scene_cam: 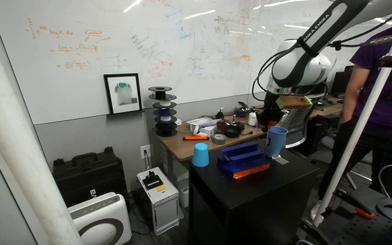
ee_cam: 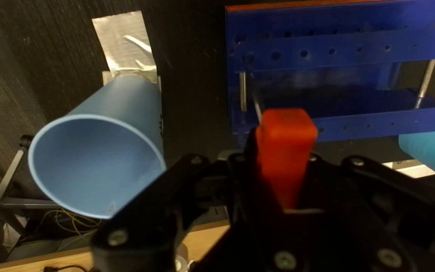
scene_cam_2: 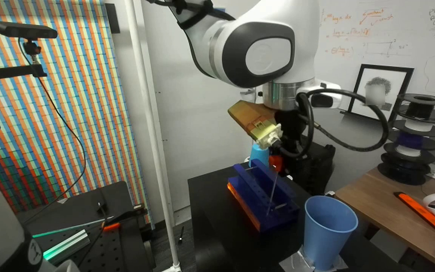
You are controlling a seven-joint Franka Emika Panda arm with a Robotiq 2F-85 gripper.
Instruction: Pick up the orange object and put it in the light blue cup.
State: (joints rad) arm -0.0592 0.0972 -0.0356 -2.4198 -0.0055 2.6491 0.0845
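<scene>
The orange object is an orange-red handle with a thin metal shaft pointing down. It shows in the wrist view [ee_cam: 287,151] and in both exterior views [scene_cam: 271,125] [scene_cam_2: 276,162]. My gripper [ee_cam: 278,166] is shut on the handle, seen also in an exterior view [scene_cam_2: 282,158]. It holds it above the near end of the blue holder, beside the cup. An upright blue cup [scene_cam_2: 325,241] with its mouth open is taped to the black cabinet top; it also shows in the wrist view [ee_cam: 138,98]. A brighter light blue cup [scene_cam: 200,155] stands upside down at the holder's far end.
A dark blue holder [scene_cam: 243,160] with an orange edge lies on the black cabinet [scene_cam: 250,194] between the two cups. A wooden desk [scene_cam: 179,146] with tape, an orange-black cutter [scene_cam: 196,138] and other items stands behind. A white pole [scene_cam_2: 153,136] rises beside the cabinet.
</scene>
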